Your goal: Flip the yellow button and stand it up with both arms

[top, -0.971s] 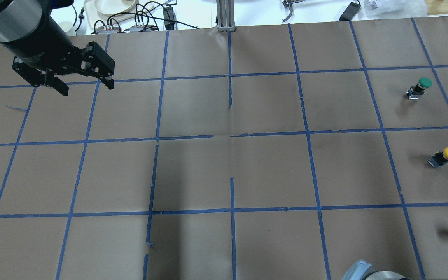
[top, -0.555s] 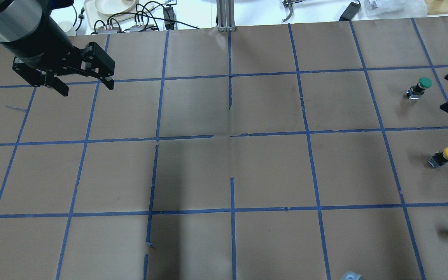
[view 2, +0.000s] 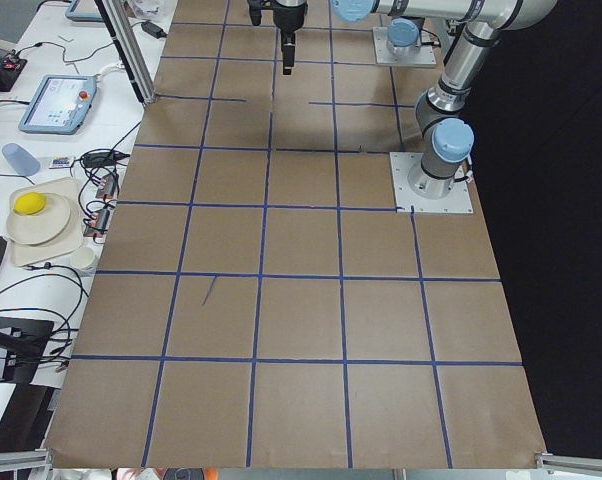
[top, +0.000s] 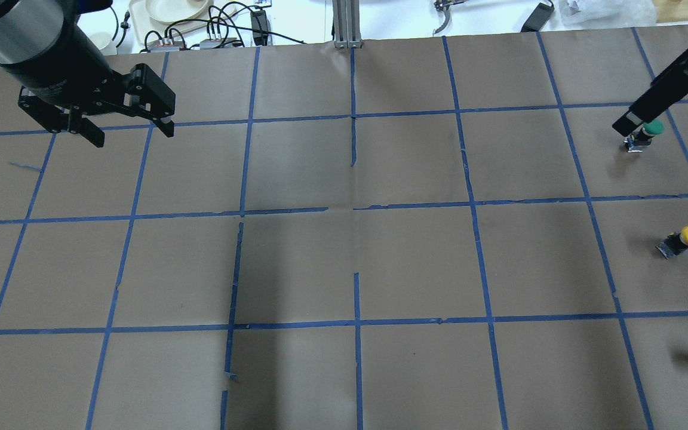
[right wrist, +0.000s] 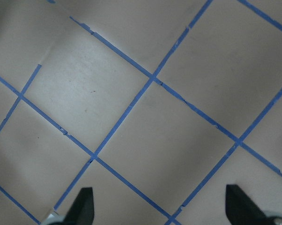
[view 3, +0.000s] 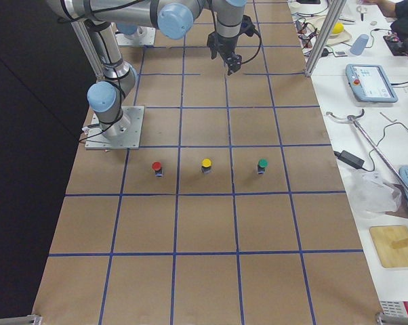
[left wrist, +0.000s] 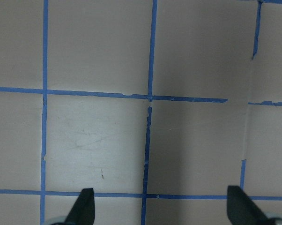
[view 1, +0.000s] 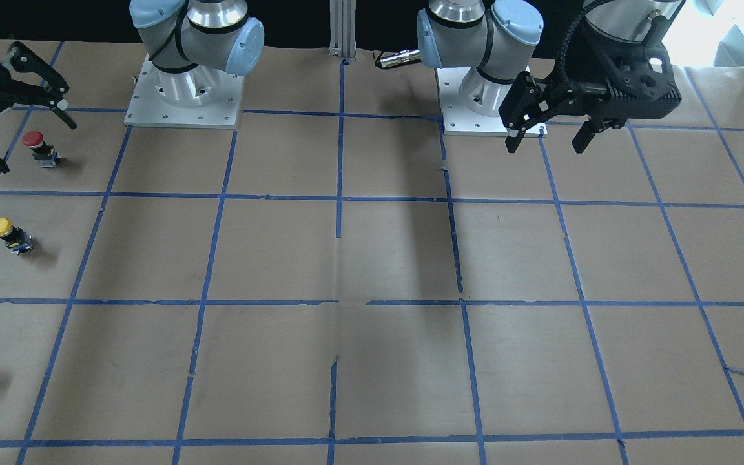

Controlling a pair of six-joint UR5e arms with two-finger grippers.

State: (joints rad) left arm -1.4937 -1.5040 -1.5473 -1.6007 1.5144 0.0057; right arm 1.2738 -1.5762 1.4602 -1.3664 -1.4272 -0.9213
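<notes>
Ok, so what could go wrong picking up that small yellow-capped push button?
Wrong pick: the yellow-capped button sits between a red-capped button and a green-capped button, and the wrist view of the open right gripper shows none of them. Slip: it is far smaller than the gripper, so it could squirt out. The open left gripper hangs far across the table, making the handover carry long.

Overhead and front cameras opposed — sharing the table (top: 415, 263), wrist cameras downward
</notes>
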